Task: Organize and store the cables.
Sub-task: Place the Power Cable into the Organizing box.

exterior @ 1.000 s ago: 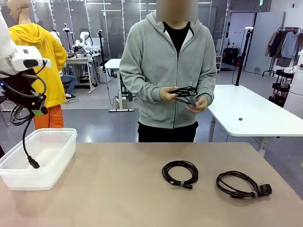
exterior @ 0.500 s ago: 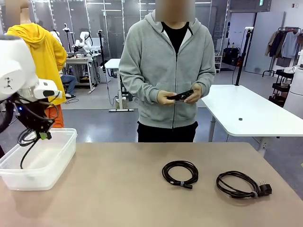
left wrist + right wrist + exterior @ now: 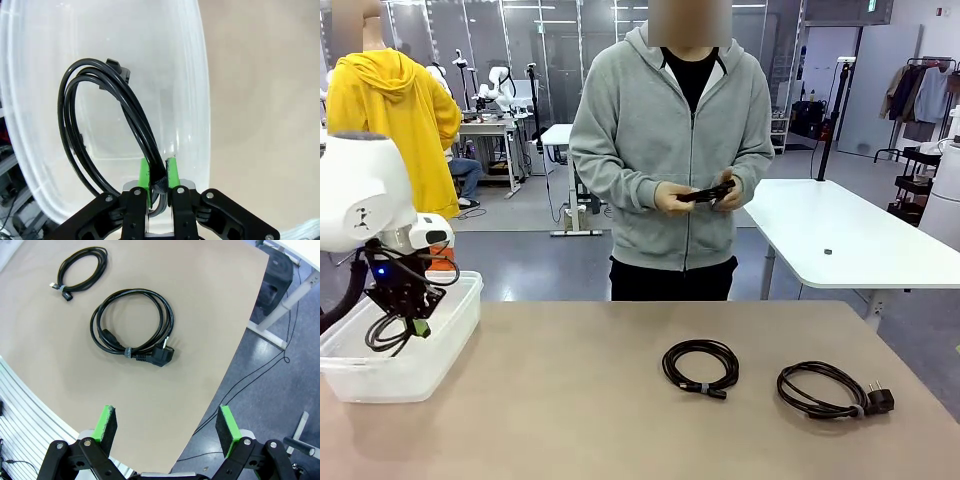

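Note:
My left gripper is shut on a coiled black cable and holds it down inside the clear plastic bin at the table's left. Two more coiled cables lie on the table: a small one at the middle and one with a wall plug to its right. The person across the table holds another black cable in both hands. My right gripper is open, high above the table's right edge, with nothing between its fingers.
The tan table has free room between the bin and the two cables. A white table stands behind at the right. Floor and loose wires lie past the table edge in the right wrist view.
My left arm has come down and rightward, lowering the held cable from above the bin into it. The person has squeezed the cable in their hands into a tighter bundle.

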Available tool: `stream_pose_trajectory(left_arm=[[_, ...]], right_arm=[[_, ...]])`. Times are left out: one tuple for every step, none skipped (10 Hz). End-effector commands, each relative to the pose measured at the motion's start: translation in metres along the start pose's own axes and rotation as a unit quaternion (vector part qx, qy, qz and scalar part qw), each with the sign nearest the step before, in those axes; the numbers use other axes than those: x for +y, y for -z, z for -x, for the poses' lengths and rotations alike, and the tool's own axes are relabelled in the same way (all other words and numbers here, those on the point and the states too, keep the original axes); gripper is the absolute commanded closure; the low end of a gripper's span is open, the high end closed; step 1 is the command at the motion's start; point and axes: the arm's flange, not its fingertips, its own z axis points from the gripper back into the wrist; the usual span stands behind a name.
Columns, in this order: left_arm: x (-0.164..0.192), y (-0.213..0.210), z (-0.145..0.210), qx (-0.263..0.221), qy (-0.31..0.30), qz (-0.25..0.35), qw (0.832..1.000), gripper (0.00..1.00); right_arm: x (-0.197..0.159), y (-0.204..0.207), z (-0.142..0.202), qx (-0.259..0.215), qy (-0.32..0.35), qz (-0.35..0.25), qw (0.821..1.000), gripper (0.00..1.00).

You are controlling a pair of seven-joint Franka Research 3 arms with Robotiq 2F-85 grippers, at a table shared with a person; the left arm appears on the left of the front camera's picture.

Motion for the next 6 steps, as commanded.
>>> stream_pose_trajectory(left_arm=[[0.0037,0.0155,-0.0054,-0.018,-0.018,0.026,0.999,0.84],[0.0049,0.0206,-0.0042,-0.013,-0.024,0.026,0.999,0.77],[0.0054,0.0225,-0.0006,-0.006,-0.027,0.022,0.999,0.65],[0.0058,0.0238,0.0003,-0.006,-0.029,0.021,0.999,0.48],[0.007,0.0228,0.0001,-0.007,-0.028,0.02,0.999,0.34],[0.0071,0.0178,-0.0012,-0.011,-0.024,0.012,1.0,0.17]], right_arm=[[0.0012,-0.0013,-0.0007,0.003,0.003,-0.002,1.0,0.0],[0.0012,-0.0013,-0.0007,0.003,0.003,-0.002,1.0,0.0],[0.0012,-0.0013,-0.0007,0.003,0.003,-0.002,1.0,0.0],[0.0012,-0.0013,-0.0007,0.003,0.003,-0.002,1.0,0.0],[0.0012,-0.0013,-0.0007,0.003,0.003,-0.002,1.0,0.0],[0.0012,-0.0013,-0.0007,0.003,0.003,-0.002,1.0,0.0]])
